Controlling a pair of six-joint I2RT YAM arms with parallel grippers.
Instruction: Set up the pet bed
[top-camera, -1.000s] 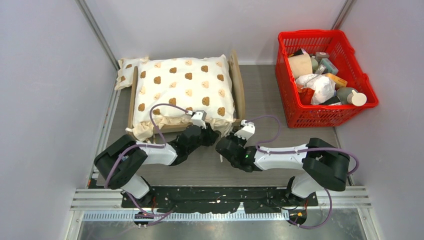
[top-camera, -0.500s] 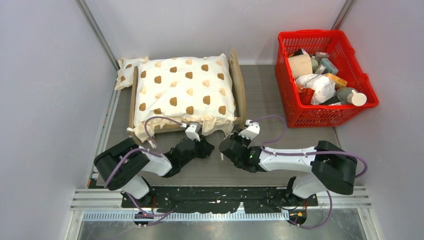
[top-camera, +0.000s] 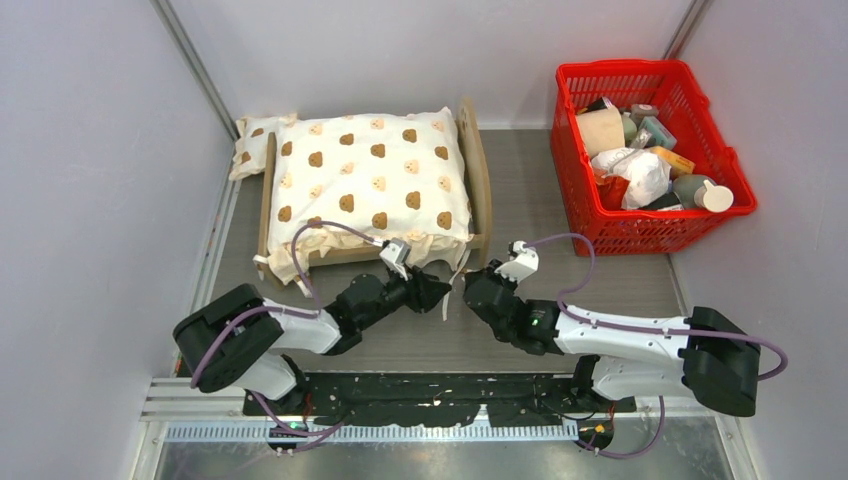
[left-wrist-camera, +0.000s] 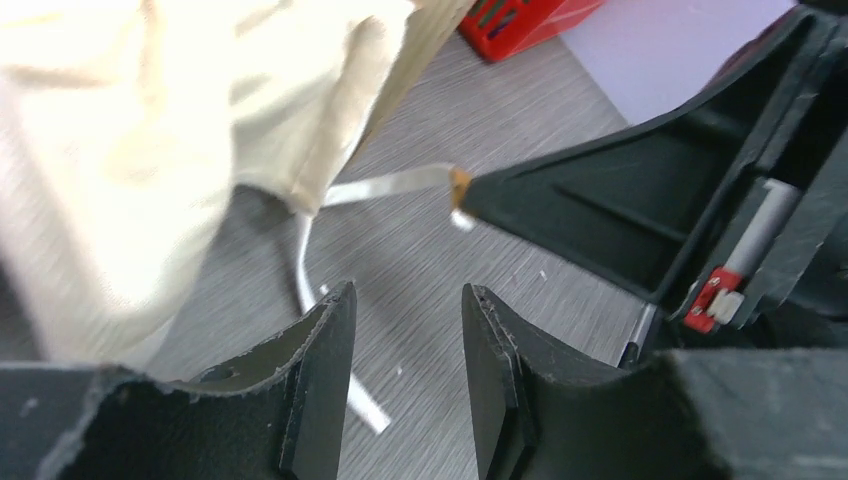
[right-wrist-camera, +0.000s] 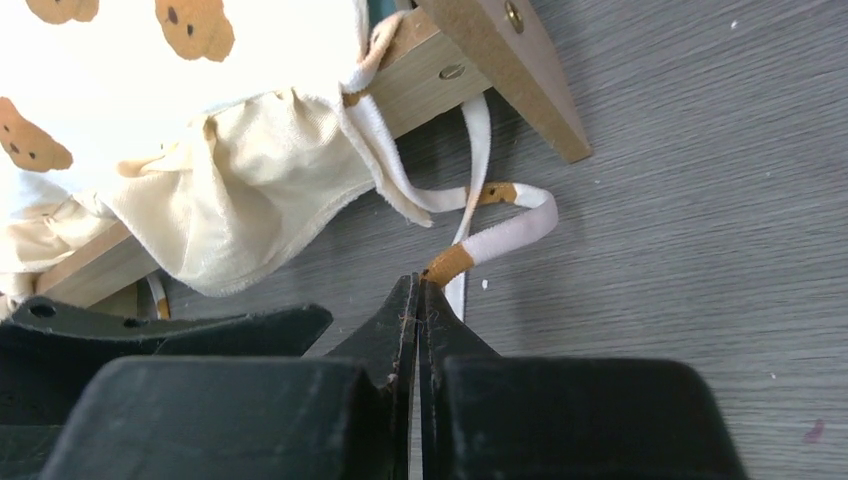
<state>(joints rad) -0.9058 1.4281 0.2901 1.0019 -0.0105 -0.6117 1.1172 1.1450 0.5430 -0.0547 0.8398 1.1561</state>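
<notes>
Viewing from the overhead camera, you find the small light-wood pet bed (top-camera: 478, 170) on the grey wood-grain tabletop (top-camera: 560, 290), toward the far left and well apart from the arm bases. Its long axis runs left to right across that view. The taller arched end board stands at the right end, facing the basket, and the lower end board is at the left. A cream ruffled cushion printed with brown bears (top-camera: 365, 175) covers the frame. A small matching bear-print pillow (top-camera: 252, 140) lies against the far left corner.

A red plastic lattice basket (top-camera: 562, 170) sits at the far right, near the bed but apart from it. It holds a beige cylinder (top-camera: 600, 128), a crumpled white bag (top-camera: 630, 175), an orange box (top-camera: 672, 160), a teal box (top-camera: 658, 130) and a grey bottle with a round white cap (top-camera: 715, 195). You cannot make out the remaining contents.

Both hands are low at the bed's near right corner, tips just beside each other. The right hand (right-wrist-camera: 418, 285) is clenched, pinching the brown-tipped end of a white fabric tie (right-wrist-camera: 500, 235) that trails from the cushion corner. The left hand (left-wrist-camera: 405, 300) is released, with its fingers apart and nothing between them.
</notes>
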